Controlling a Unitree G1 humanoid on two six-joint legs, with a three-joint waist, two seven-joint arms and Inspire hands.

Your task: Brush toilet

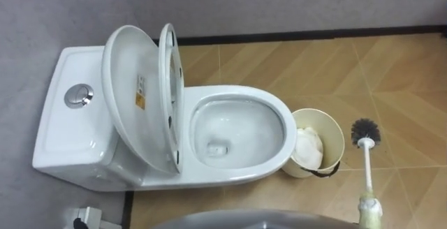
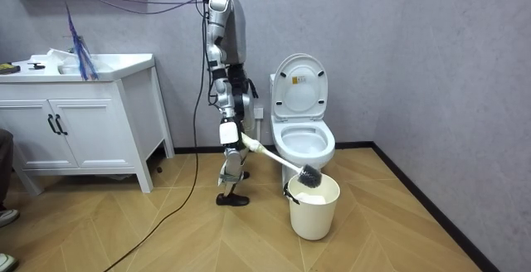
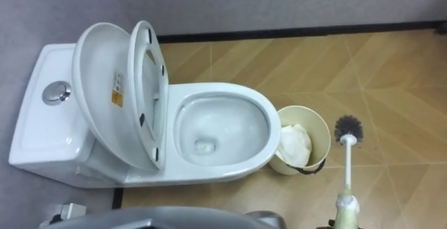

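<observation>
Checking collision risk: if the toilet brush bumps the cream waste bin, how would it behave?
The waste bin holds only crumpled white paper, so it is probably light. On the smooth wood floor it would likely slide rather than tip.

Premises: a bathroom. A white ceramic toilet stands against a grey wall, lid and seat raised. Its cistern carries a round chrome flush button. A cream waste bin holding white material sits just beside the bowl, and a toilet brush is present near it. A white vanity cabinet with a white countertop stands to the room view's left. Flooring is wood-pattern herringbone, edged with dark skirting. Fittings are domestic in type.
</observation>
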